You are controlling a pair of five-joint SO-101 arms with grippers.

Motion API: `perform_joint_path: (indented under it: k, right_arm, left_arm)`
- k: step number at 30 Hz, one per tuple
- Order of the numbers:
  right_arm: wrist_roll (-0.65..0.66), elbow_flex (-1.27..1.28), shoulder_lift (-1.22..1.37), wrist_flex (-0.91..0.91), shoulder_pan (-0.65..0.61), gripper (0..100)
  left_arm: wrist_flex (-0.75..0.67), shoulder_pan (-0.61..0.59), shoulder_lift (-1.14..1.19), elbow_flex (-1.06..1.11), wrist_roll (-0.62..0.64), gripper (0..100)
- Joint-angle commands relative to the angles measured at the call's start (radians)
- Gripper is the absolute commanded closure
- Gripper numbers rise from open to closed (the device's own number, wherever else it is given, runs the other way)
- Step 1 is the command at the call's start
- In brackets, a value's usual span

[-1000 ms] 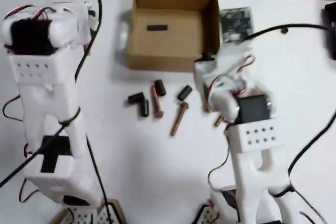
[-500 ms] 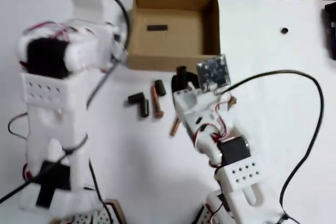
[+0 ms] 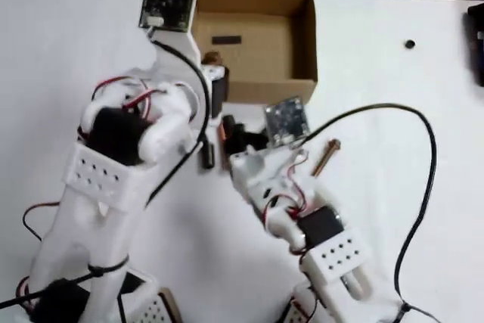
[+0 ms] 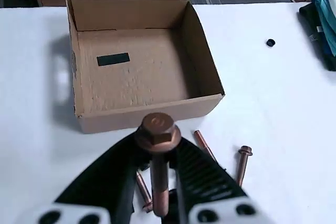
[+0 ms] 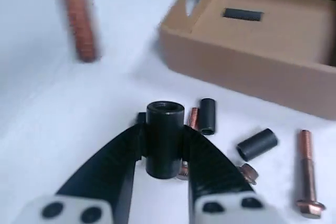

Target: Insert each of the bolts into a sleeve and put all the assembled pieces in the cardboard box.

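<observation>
Both pairs grasp parts: left fingers clamp a copper bolt, right fingers clamp a black sleeve, cardboard box just beyond them.

Loose bolts and sleeves lie on the table before the cardboard box.

We find the cardboard box open from above; loose bolts and sleeves clutter the worktop just before its near wall.
</observation>
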Motion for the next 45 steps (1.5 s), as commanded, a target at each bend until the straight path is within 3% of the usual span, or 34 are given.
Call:
perform_joint_path:
  k: [1, 16, 24, 45]
  right_arm:
    - [-0.011, -0.006, -0.035, -0.024, -0.025, 98.0]
    - [-0.011, -0.008, -0.036, -0.102, -0.025, 98.0]
    - [-0.008, -0.009, -0.036, -0.104, -0.064, 98.0]
    - [-0.009, -0.009, -0.036, -0.128, -0.021, 98.0]
  left_arm:
    - [-0.092, 0.012, -0.069, 0.038, 0.011, 98]
    - [-0.333, 0.02, -0.189, 0.332, 0.012, 98]
    - [-0.344, 0.02, -0.184, 0.337, 0.048, 98]
    - [-0.321, 0.017, -0.193, 0.387, 0.046, 98]
